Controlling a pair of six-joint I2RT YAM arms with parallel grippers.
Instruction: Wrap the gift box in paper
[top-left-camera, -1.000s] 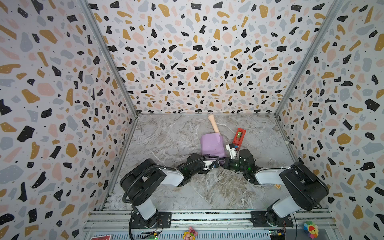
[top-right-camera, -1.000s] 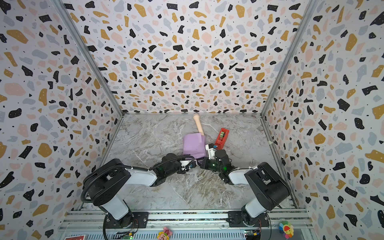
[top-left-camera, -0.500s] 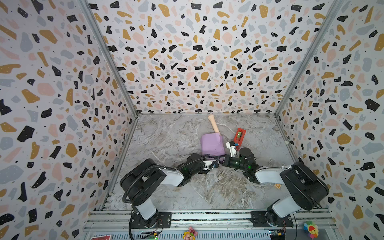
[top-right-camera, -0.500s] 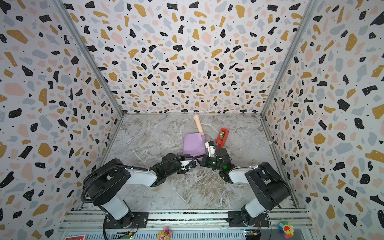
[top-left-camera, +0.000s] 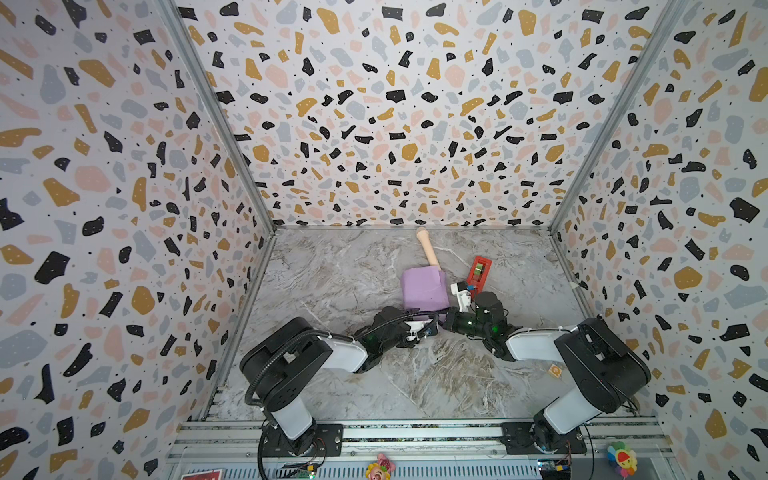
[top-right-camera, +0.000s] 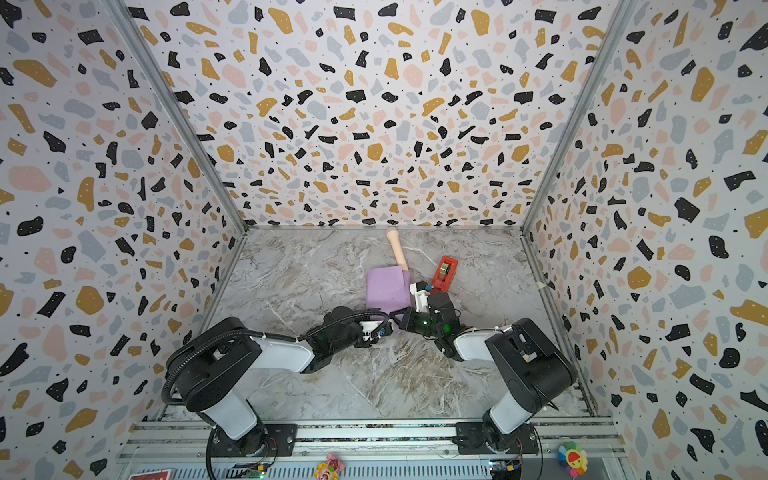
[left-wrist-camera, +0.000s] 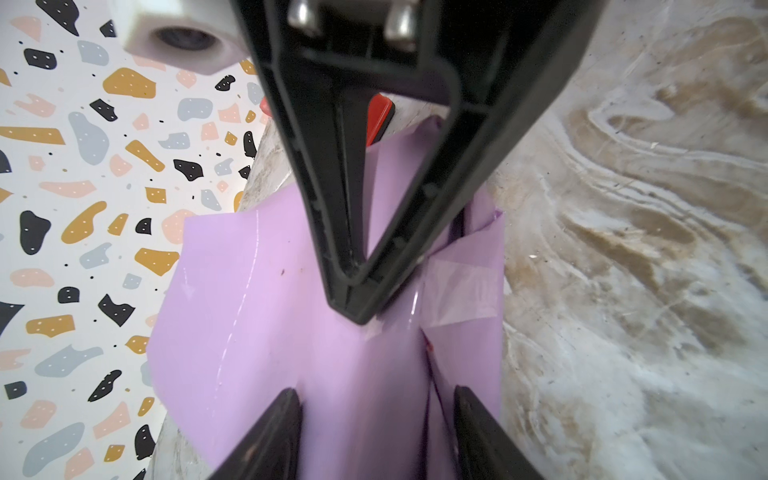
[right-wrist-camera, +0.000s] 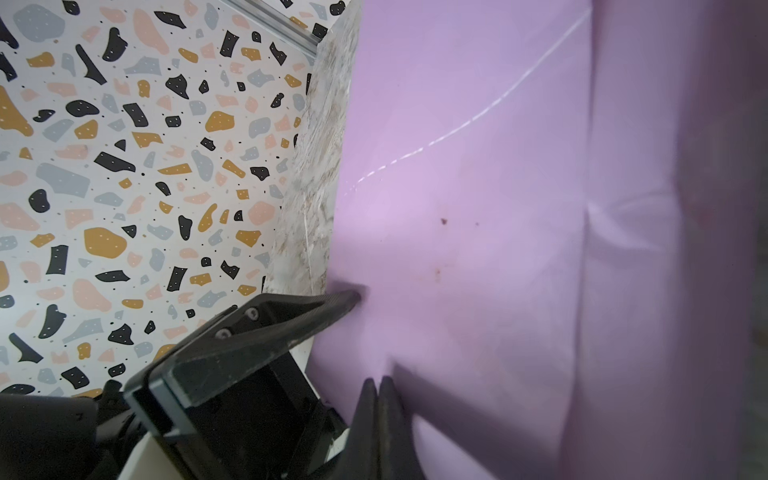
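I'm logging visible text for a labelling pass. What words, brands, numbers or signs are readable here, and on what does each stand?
No text can be read in any view.
On the red tape dispenser: nothing legible, too small.
On the red plate at the bottom edge: pale marks, cut off and too small to read.
On the small orange tag: a mark, too small to read.
On the paper: plain lilac, no print.

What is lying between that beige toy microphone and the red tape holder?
Nothing: in both top views only bare marble tabletop separates the microphone from the tape dispenser.
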